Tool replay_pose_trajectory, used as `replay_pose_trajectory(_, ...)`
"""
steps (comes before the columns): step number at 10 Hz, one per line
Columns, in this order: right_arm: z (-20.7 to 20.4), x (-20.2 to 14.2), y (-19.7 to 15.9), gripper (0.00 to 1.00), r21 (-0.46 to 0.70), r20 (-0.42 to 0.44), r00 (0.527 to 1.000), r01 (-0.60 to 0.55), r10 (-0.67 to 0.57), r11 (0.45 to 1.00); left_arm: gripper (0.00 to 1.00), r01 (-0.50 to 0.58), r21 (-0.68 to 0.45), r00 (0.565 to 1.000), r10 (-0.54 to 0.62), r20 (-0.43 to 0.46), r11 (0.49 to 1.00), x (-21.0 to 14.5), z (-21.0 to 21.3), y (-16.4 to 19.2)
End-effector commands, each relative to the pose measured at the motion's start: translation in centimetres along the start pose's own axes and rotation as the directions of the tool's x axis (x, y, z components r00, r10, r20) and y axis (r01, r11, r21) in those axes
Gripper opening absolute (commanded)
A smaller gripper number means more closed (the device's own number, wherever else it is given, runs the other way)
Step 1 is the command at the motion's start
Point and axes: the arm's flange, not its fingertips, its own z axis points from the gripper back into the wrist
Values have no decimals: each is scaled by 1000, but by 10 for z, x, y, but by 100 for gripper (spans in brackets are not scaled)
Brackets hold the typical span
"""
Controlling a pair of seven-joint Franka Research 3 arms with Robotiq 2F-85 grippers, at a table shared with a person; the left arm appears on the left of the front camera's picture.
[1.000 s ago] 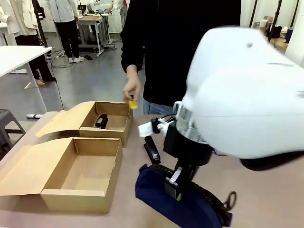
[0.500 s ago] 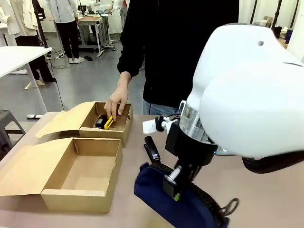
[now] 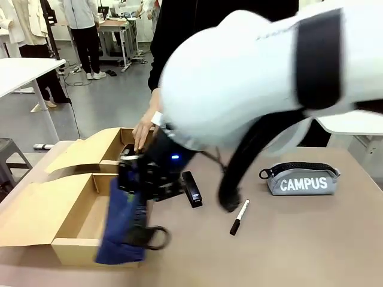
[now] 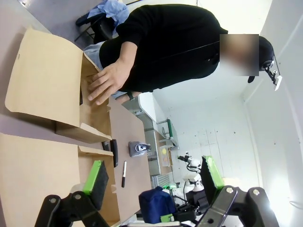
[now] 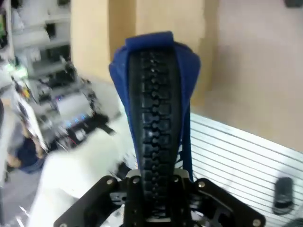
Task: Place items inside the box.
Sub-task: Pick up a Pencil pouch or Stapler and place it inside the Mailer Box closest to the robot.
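Downward-pointing right claw [image 3: 139, 186] dangles navy pouch [image 3: 121, 230] by near box [image 3: 70, 251].

Lighting's bright and pretty even, looks like plain overhead room light, so the shadows on the table [image 3: 311, 239] are soft and faint. The front view has heavy motion blur: the right arm [image 3: 251, 78] is smeared across the frame and the navy pouch [image 3: 122, 230] under it is streaky, while the grey pouch [image 3: 302, 179] and the marker [image 3: 240, 216] are sharp. The right wrist view is soft in the background, with the pouch close up and fairly sharp. The left wrist view is crisp but washed out on the pale wall [image 4: 284, 142], with wide-angle stretch at the edges.
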Motion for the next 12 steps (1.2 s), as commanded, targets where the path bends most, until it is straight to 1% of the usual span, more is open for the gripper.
replay_pose_trajectory(1, -33, -9, 27, 7, -80, 95, 988, -116, 123, 990, 100, 22, -24, 1000, -21, 11, 999, 0, -1, 0)
replay_pose_trajectory(2, 0, 0, 0, 7, 0, 0, 1000, 0, 0, 1000, 100, 22, -24, 1000, -21, 11, 999, 0, -1, 0)
replay_pose_trajectory(3, 0, 0, 0, 7, 0, 0, 1000, 0, 0, 1000, 100, 22, -24, 1000, -21, 11, 999, 0, -1, 0)
replay_pose_trajectory(4, -24, -6, 14, 7, 2, 41, 999, -24, 24, 1000, 100, 22, -24, 1000, -21, 11, 999, 0, -1, 0)
replay_pose_trajectory(5, -27, -3, 17, 7, -46, 210, 950, 244, -229, 969, 100, 22, -24, 1000, -21, 11, 999, 0, -1, 0)
replay_pose_trajectory(7, -46, 34, 46, 7, 0, 229, 950, 220, -215, 975, 100, 22, -24, 1000, -21, 11, 999, 0, -1, 0)
replay_pose_trajectory(8, -53, 50, 58, 7, -18, 249, 941, 241, -229, 970, 100, 22, -24, 1000, -21, 11, 999, 0, -1, 0)
replay_pose_trajectory(9, -65, 62, 66, 7, -71, 217, 955, 221, -201, 973, 100, 22, -24, 1000, -21, 11, 999, 0, -1, 0)
replay_pose_trajectory(10, -76, 74, 70, 7, -119, 205, 959, 225, -198, 967, 100, 22, -24, 1000, -21, 11, 999, 0, -1, 0)
replay_pose_trajectory(12, -98, 84, 79, 7, -160, 181, 975, 161, -131, 974, 100, 22, -24, 1000, -21, 11, 999, 0, -1, 0)
